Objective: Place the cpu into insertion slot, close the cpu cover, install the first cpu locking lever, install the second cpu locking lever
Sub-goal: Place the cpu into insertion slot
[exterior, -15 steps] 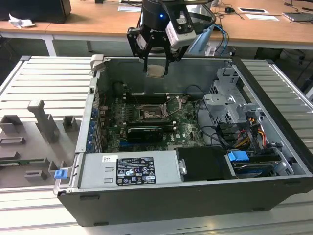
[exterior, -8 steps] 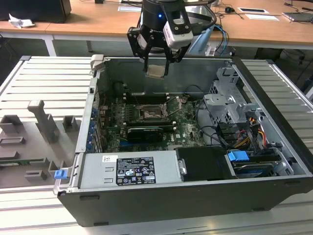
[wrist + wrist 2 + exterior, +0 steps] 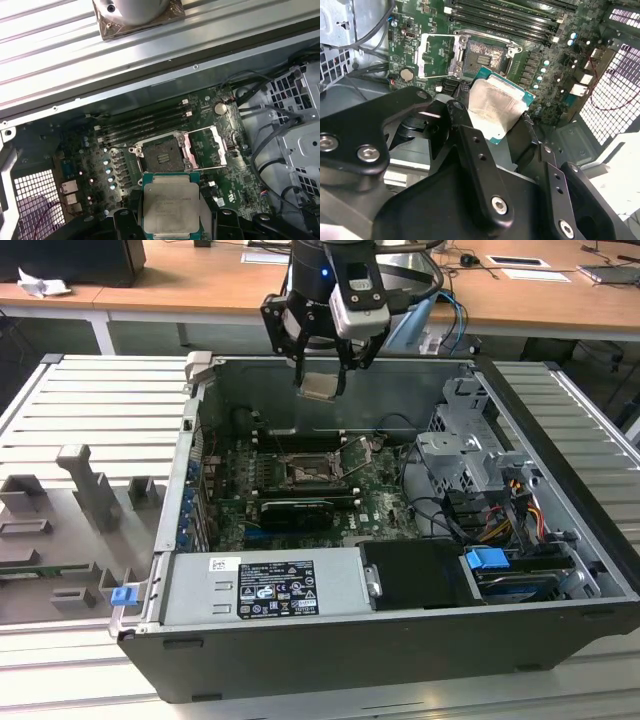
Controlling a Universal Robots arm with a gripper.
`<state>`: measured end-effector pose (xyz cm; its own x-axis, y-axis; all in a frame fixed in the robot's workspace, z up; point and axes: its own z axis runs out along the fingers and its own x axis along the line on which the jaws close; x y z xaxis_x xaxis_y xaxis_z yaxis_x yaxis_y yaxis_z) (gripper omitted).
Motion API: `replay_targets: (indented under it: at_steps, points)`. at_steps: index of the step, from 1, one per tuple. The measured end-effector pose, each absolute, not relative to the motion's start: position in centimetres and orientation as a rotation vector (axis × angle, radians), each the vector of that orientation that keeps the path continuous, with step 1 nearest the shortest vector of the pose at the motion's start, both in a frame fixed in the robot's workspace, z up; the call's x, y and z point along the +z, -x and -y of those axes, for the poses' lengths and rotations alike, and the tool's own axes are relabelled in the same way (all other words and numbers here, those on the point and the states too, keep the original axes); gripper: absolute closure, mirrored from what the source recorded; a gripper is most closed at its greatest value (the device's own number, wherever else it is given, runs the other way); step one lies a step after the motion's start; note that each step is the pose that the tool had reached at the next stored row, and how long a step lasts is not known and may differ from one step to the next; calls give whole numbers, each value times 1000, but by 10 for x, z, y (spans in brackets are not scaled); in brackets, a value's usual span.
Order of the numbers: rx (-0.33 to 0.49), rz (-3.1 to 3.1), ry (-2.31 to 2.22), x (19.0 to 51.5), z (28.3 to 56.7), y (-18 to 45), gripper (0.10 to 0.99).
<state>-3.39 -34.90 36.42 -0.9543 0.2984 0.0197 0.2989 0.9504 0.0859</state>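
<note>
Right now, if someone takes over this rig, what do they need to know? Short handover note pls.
Gripper: shut on the cpu, held in the air above the open computer case, well clear of the board.
Insertion slot: empty, pin field bare.
Cpu cover: flipped open, lying flat beside the slot.
Done: cpu is in the grip over the case.
Left: cpu not seated, cover not closed, neither locking step done.
</note>
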Motion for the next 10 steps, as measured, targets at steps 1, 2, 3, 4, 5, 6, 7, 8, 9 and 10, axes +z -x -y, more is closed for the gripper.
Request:
replay_targets:
  at_steps: [1,2,3,4,5,6,7,8,9,10]
  points:
    - [-138,3095,484,364,349,34,545]
    - [-138,3092,507,364,349,34,545]
    - [-138,3089,524,364,349,34,545]
    - [-138,3087,542,364,349,34,545]
    - [-138,3085,553,364,349,34,545]
    - [-138,3082,574,364,349,34,545]
    - [-138,3078,599,364,349,34,545]
    - [-138,3074,623,364,349,34,545]
    - [-138,3070,644,363,349,34,545]
    - [-138,3067,662,363,349,34,545]
